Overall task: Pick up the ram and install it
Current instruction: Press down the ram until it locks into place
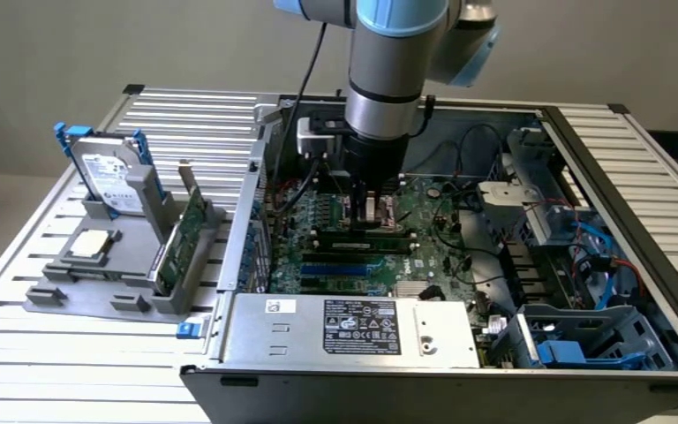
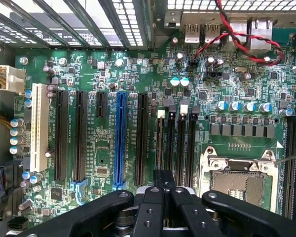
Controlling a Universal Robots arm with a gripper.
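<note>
Gripper (image 1: 374, 215) status: clenched, fingertips pressed together, nothing visibly clamped between them. I am low inside the open computer case (image 1: 621, 221), at the centre of the exterior view. The ram (image 1: 366, 234) appears to stand on edge in one of the black memory slots (image 2: 180, 143) directly beneath my fingertips. I cannot tell whether I touch its top edge or whether it is fully seated.

Risks, as I judge them:
- Contact away from the stick's middle could rock one end up, leaving it tilted in the slot with a latch unclosed.
- The CPU socket (image 2: 237, 180) lies just beside the slots; a sideways slip would land my fingers on it.
- Pressing on a misaligned stick could strain the motherboard (image 2: 103, 74).

Surface: slatted metal table (image 1: 33, 291), pale grey. At the exterior view's left, a grey fixture (image 1: 86, 296) holds a hard drive (image 1: 109, 177) with blue rails and an upright expansion card (image 1: 186, 234), well apart from me.

Room: plain light wall (image 1: 139, 44) behind the table.
</note>
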